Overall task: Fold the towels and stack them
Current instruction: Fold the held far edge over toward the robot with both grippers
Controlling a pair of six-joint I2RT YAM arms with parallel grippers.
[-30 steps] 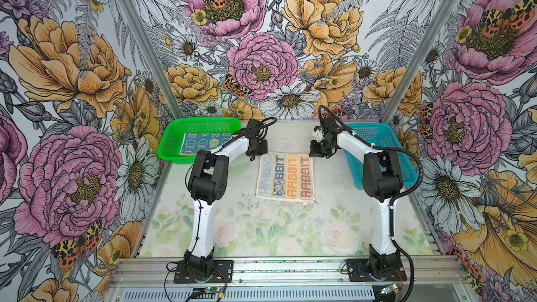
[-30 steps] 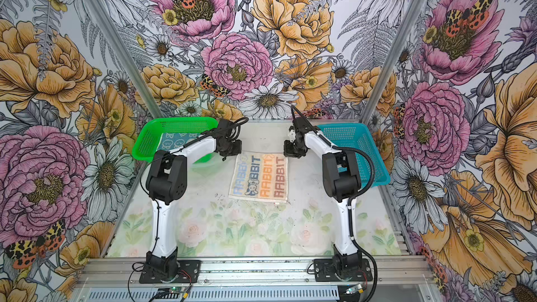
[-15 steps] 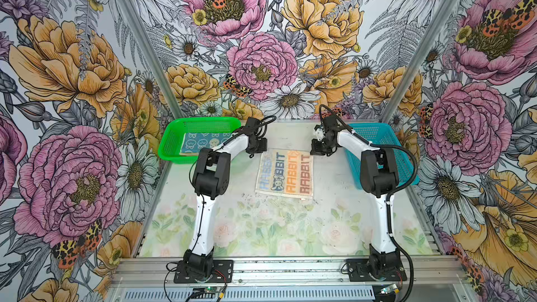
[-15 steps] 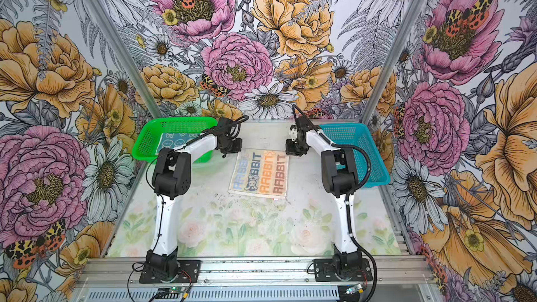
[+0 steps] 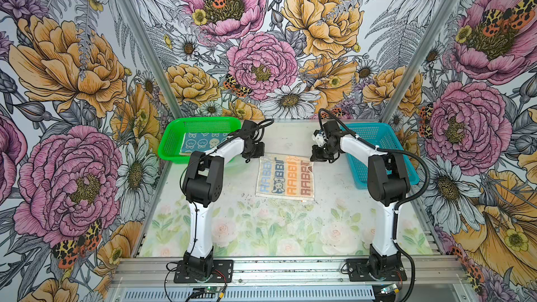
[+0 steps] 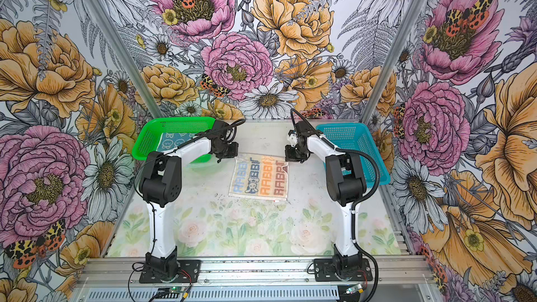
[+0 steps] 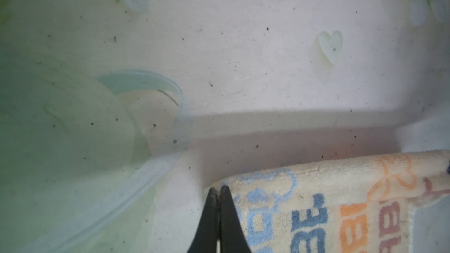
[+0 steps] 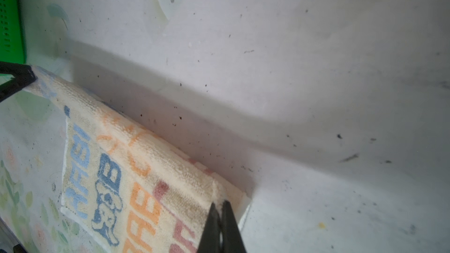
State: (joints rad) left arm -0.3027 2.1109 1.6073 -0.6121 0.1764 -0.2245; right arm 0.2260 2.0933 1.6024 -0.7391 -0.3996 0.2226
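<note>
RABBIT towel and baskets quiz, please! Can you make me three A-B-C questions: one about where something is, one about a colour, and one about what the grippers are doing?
1. Where is the teal bunny towel?
A. in the green basket
B. flat on the table
C. hanging from an arm

2. What colour is the right-side basket?
A. red
B. blue
C. yellow

3. What are the left gripper and right gripper doing?
A. resting inside a basket
B. open, high above the table
C. shut on the RABBIT towel's far corners

Answers:
1 A: both top views show the bunny pattern inside the green mesh walls.
2 B: its mesh is blue in both top views.
3 C: each wrist view shows closed tips pinching a towel corner.
</note>
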